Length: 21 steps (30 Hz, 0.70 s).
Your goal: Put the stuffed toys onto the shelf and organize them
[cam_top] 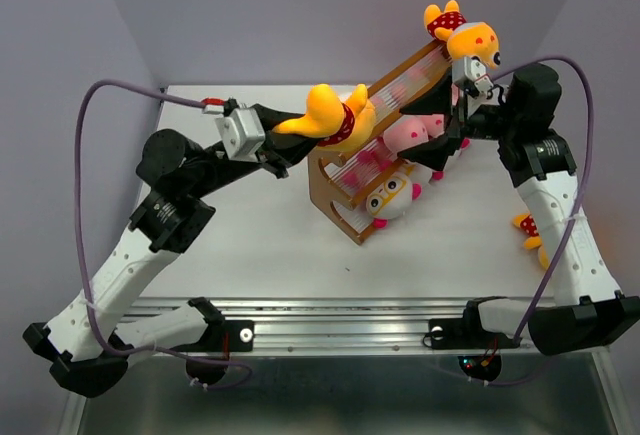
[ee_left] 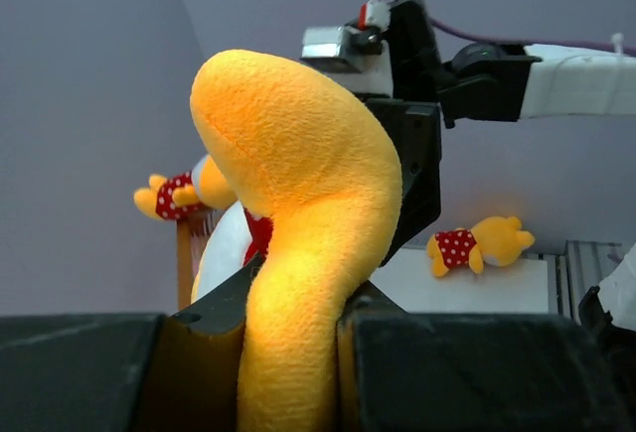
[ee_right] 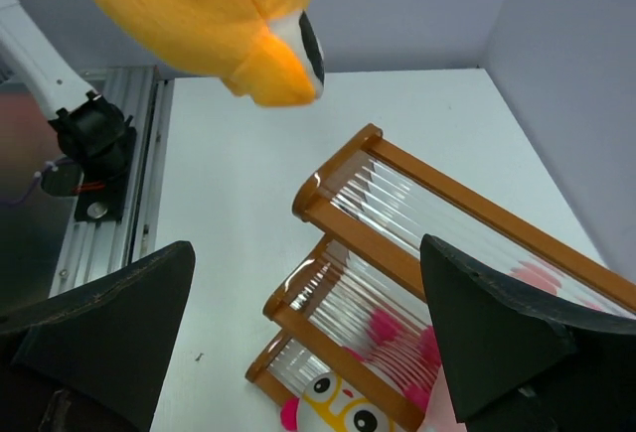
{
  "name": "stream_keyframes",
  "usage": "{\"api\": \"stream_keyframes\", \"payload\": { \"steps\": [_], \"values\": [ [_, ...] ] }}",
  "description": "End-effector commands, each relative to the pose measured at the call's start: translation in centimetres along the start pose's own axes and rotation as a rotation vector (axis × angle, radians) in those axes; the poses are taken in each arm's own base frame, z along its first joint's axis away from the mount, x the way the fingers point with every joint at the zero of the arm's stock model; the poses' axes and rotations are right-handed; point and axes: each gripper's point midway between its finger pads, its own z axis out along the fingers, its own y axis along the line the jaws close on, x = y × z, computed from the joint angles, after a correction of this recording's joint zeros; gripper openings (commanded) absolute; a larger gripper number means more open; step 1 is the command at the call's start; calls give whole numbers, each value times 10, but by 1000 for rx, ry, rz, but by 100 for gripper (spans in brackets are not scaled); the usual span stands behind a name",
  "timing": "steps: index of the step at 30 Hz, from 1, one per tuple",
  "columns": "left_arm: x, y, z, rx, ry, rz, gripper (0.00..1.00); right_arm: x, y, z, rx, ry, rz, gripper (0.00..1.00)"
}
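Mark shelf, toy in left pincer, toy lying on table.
shelf (ee_right: 393,194): right wrist view, top tier rods.
held yellow-orange toy (ee_left: 298,174): left wrist view, curved plush part.
loose yellow-orange toy (ee_left: 457,248): left wrist view, polka-dot clothing.

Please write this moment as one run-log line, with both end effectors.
left end effector: shut on yellow-orange plush toy | right end effector: open over orange-brown wooden shelf

Yellow toy (ee_left: 298,204) – fuzzy plush cloth, matt, with red polka-dot fabric. Shelf (ee_right: 336,166) frame: orange-brown wood, smooth, slight gloss – tier rods (ee_right: 397,189) look like clear glossy plastic. Table (cam_top: 260,245) smooth matt white. Near rail (cam_top: 340,320) brushed metal.
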Motion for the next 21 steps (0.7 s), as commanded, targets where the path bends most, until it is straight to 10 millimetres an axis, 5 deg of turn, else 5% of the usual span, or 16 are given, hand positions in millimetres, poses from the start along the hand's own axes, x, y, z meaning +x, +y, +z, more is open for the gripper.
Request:
{"api": "stream_keyframes", "payload": {
  "steps": [1,13,16,21],
  "values": [
    [-13,-21,3,164,-76,208,0,-34,26,7,-158,-68,-131,100],
    [-13,-42,24,357,-123,165,0,-47,48,40,-235,-87,-166,99],
    [-14,-44,25,367,-131,146,0,-44,61,50,-280,-84,-144,84],
    [-21,-36,23,302,-153,151,0,-32,60,54,-244,-50,-122,20]
  ]
}}
